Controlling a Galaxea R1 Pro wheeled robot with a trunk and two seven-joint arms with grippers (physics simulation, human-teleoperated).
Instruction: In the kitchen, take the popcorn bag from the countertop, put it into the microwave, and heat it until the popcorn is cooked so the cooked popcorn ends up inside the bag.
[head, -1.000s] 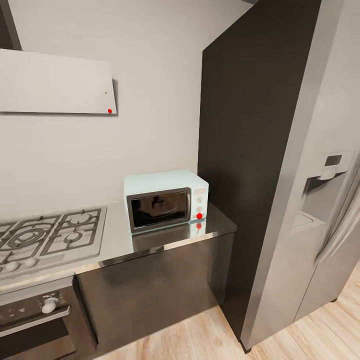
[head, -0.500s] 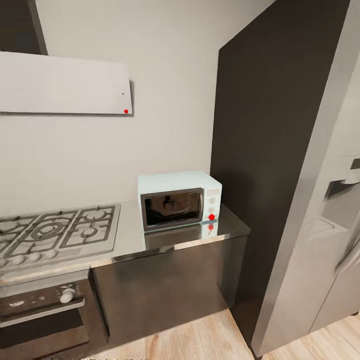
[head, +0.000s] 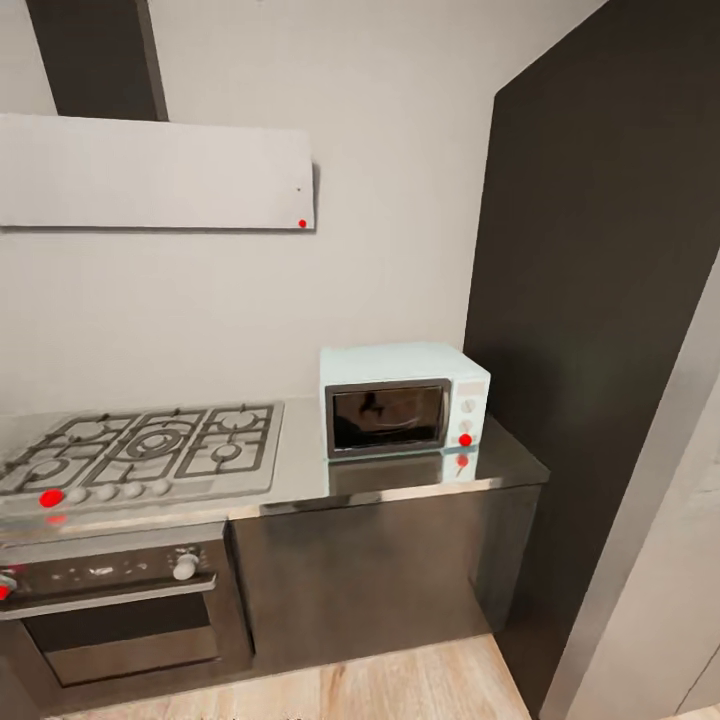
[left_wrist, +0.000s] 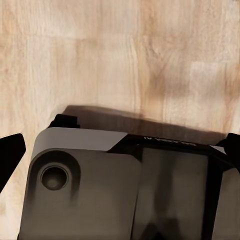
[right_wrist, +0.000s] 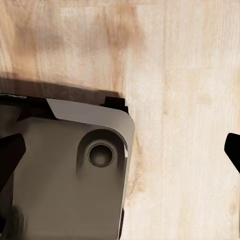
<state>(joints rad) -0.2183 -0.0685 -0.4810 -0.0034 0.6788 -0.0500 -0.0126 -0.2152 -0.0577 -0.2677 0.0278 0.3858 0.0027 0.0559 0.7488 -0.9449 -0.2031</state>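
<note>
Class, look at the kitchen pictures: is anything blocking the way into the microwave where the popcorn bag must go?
Yes. The microwave on the countertop has its dark glass door shut, so the door itself closes off the inside. Nothing stands on the countertop in front of it.

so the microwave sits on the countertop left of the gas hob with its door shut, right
Not quite: in the head view the microwave sits on the countertop to the right of the gas hob, not left. Its door is shut, as you say.
</note>
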